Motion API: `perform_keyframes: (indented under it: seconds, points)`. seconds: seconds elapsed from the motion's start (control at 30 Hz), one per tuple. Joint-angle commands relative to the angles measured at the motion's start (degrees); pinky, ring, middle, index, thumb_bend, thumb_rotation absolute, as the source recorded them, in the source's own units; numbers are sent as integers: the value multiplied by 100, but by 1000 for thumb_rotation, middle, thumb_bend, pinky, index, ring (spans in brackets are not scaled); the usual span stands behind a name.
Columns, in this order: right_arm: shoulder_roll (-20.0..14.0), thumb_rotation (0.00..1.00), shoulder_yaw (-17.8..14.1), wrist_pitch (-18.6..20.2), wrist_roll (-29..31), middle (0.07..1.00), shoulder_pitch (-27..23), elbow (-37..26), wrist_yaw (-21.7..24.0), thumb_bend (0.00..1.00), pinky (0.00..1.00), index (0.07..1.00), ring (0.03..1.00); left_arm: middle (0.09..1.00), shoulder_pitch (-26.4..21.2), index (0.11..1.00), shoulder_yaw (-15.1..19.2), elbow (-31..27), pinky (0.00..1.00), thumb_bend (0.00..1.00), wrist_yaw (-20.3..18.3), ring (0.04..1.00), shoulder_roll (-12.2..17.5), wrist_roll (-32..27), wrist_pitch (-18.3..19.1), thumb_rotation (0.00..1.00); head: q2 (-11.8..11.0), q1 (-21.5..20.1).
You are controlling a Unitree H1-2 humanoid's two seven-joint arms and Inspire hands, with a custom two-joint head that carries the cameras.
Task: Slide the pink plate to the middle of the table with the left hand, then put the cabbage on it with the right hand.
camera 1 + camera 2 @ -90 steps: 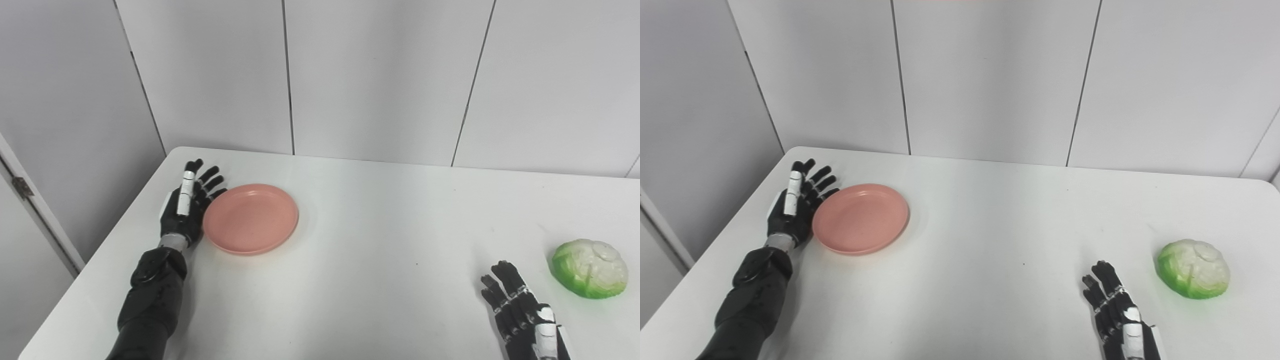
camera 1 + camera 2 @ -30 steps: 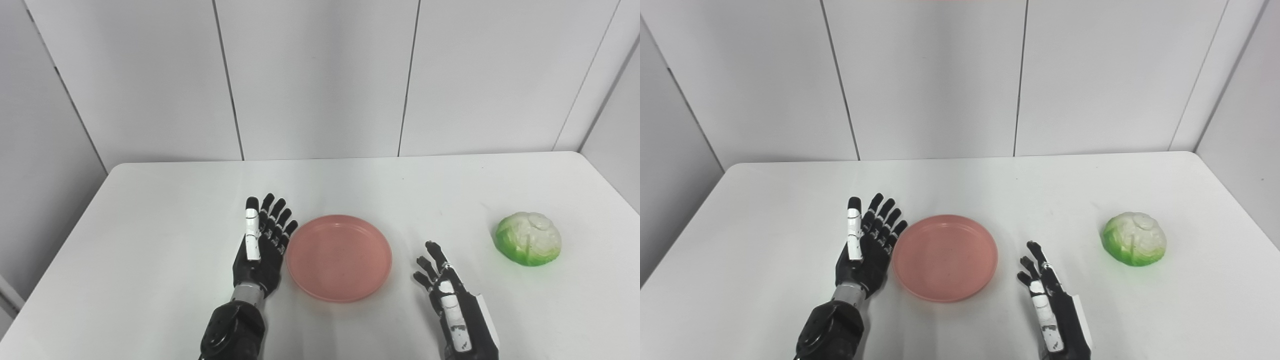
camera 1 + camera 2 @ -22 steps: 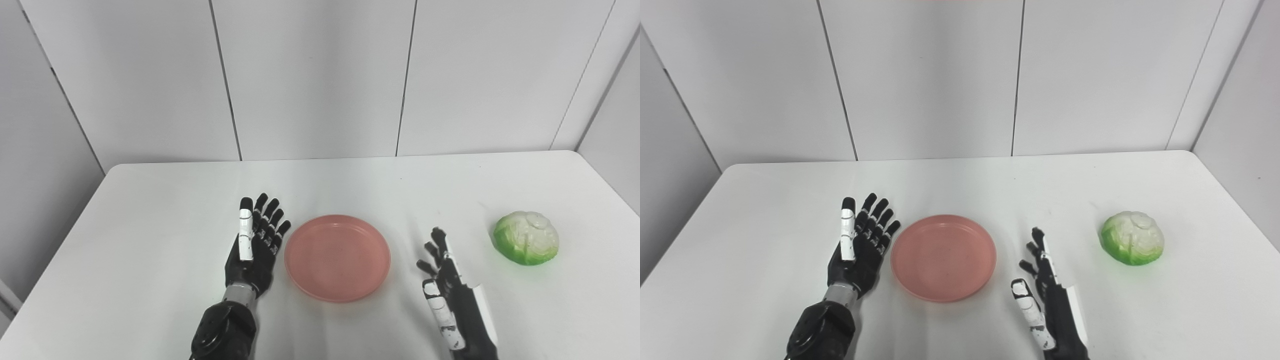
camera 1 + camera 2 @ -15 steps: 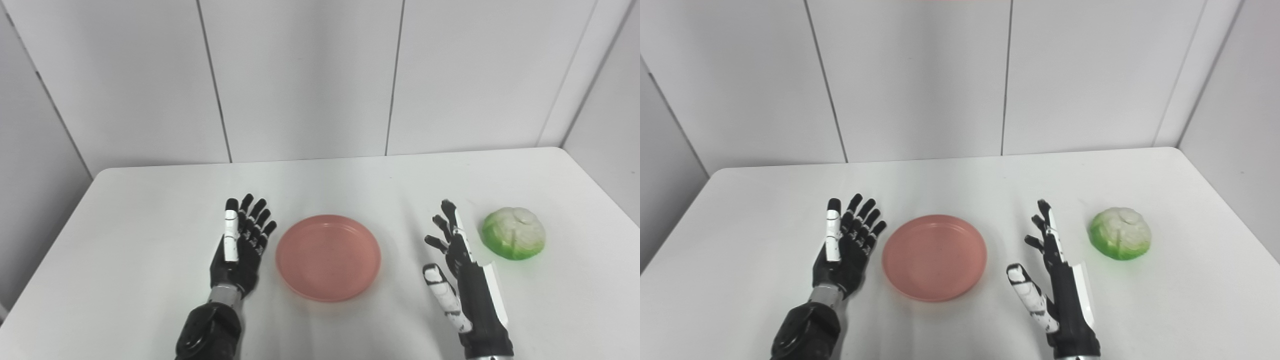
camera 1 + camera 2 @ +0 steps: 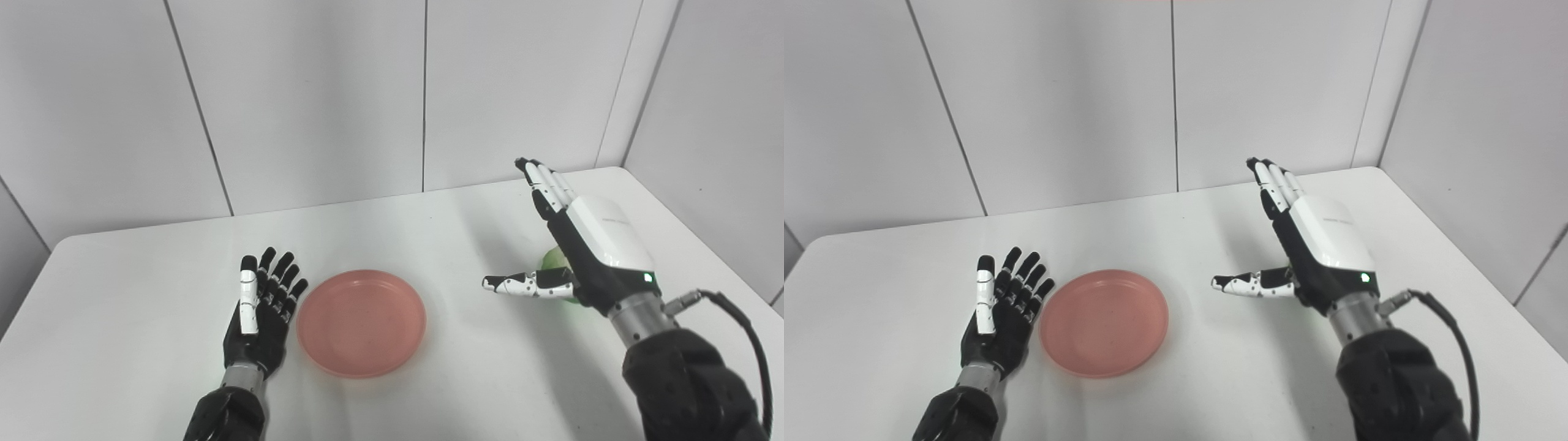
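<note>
The pink plate (image 5: 361,321) lies flat near the middle of the white table (image 5: 429,220). My left hand (image 5: 260,312) is open, fingers straight, resting on the table just left of the plate's rim, a small gap between them. My right hand (image 5: 572,245) is open and raised above the table on the right, thumb spread toward the plate. It covers nearly all of the cabbage (image 5: 553,258); only a green sliver shows behind the palm. In the right eye view the cabbage is fully hidden behind the right hand (image 5: 1311,251).
Grey wall panels stand behind the table and along its right side. A black cable (image 5: 735,312) loops from my right wrist. The table's right edge (image 5: 704,245) runs close to my right hand.
The camera has swung to the right. My right hand has lifted and moved forward and right to just over the cabbage, hiding it. My left hand stays beside the plate, which has not moved.
</note>
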Motion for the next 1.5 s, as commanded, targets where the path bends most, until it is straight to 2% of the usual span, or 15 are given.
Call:
perform_keyframes:
  seconds: [0.0, 0.07, 0.17, 0.33, 0.4, 0.53, 0.7, 0.83, 1.07, 1.17, 1.4, 1.47]
  points:
    - [-297, 443, -143, 45, -314, 996, -459, 29, 743, 997, 674, 992, 942, 951, 40, 991, -12, 127, 957, 849, 72, 986, 23, 53, 120, 847, -4, 10]
    - [-431, 438, -205, 46, -404, 999, -690, 199, 1285, 1000, 690, 986, 946, 952, 36, 994, -30, 145, 945, 848, 64, 988, 43, 84, 97, 856, -4, 10]
    - [-680, 424, -65, 36, -551, 992, -1022, 665, 1779, 1000, 742, 972, 953, 954, 32, 998, -32, 158, 943, 851, 56, 987, 53, 76, 86, 857, -13, 37]
    - [-985, 453, 320, -99, -880, 994, -1376, 1337, 2028, 1000, 868, 953, 981, 959, 13, 1000, -51, 155, 940, 849, 40, 985, 83, 78, 120, 863, -22, 20]
    - [-1069, 451, 429, -98, -916, 993, -1511, 1593, 2070, 1000, 876, 947, 983, 960, -1, 1000, -47, 163, 937, 846, 44, 984, 85, 63, 139, 862, -31, 22]
    - [-1228, 444, 647, -77, -1028, 994, -1805, 2119, 2281, 1000, 820, 940, 969, 959, -17, 998, -33, 178, 946, 847, 66, 982, 64, 34, 161, 850, -21, 16]
    - [-1410, 432, 935, -173, -1009, 965, -2062, 2681, 2372, 1000, 693, 920, 908, 965, 5, 999, -66, 135, 954, 866, 64, 985, 45, 47, 186, 841, 0, 31]
    - [-1500, 428, 1125, -172, -1042, 959, -2192, 2989, 2338, 1000, 661, 914, 892, 971, 35, 1000, -103, 111, 952, 858, 68, 987, 40, 80, 172, 848, 17, 56]
    - [-1632, 440, 1387, -254, -1202, 943, -2316, 3453, 2158, 1000, 634, 914, 860, 974, 88, 1000, -77, 101, 946, 858, 107, 983, 39, 68, 172, 841, 41, 65]
    - [-1663, 435, 1422, -267, -1222, 937, -2304, 3558, 2070, 1000, 636, 912, 855, 985, 107, 1000, -77, 106, 966, 855, 58, 995, 67, 55, 156, 847, 44, 52]
    - [-1688, 461, 1445, -152, -1236, 957, -2290, 3640, 2159, 1000, 701, 914, 907, 985, 126, 1000, -47, 103, 965, 861, 61, 992, 57, 16, 175, 829, 57, 30]
    - [-1696, 464, 1452, -142, -1236, 943, -2291, 3683, 2180, 1000, 691, 914, 897, 983, 129, 1000, -57, 104, 961, 860, 47, 990, 67, 20, 175, 829, 62, 29]
